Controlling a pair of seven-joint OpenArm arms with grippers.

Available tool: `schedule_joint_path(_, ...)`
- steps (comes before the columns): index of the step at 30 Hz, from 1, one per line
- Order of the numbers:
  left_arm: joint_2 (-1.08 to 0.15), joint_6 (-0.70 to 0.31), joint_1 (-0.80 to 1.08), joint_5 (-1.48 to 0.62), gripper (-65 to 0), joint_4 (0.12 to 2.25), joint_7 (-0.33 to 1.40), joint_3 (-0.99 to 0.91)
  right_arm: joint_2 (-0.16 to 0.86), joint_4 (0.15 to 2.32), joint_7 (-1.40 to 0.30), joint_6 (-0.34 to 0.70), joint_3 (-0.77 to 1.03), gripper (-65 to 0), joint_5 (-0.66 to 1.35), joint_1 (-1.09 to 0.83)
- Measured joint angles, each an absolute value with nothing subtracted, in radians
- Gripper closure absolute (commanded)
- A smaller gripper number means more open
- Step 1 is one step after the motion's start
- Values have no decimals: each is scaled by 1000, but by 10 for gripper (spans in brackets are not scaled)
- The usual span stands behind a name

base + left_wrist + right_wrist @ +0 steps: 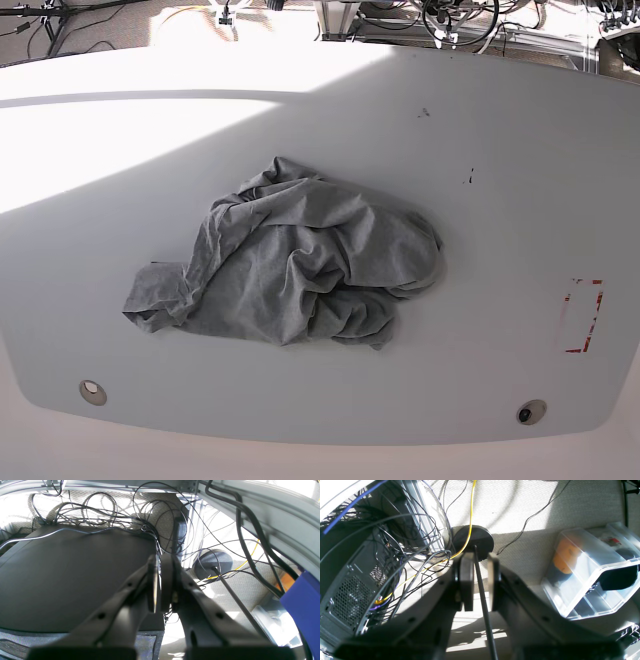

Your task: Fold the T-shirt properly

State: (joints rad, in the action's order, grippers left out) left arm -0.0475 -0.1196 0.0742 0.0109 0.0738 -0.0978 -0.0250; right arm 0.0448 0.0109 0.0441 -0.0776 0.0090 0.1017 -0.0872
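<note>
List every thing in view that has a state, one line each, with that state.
T-shirt: crumpled in a heap on the table, unfolded, not held.
Left gripper: shut, empty, off the table.
Right gripper: open, empty, off the table.
Table: partly sunlit, a red mark near its right edge.
Clear bin: on the floor, holding items.

Matte black pincer [160, 585] arms, screw holes
</note>
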Motion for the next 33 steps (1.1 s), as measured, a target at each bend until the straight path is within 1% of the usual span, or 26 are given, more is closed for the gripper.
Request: schedule_joint_path(33,-43,-123,86,18,-23,96,-98,-23,45,19,40,-78,9,-90,102,-102)
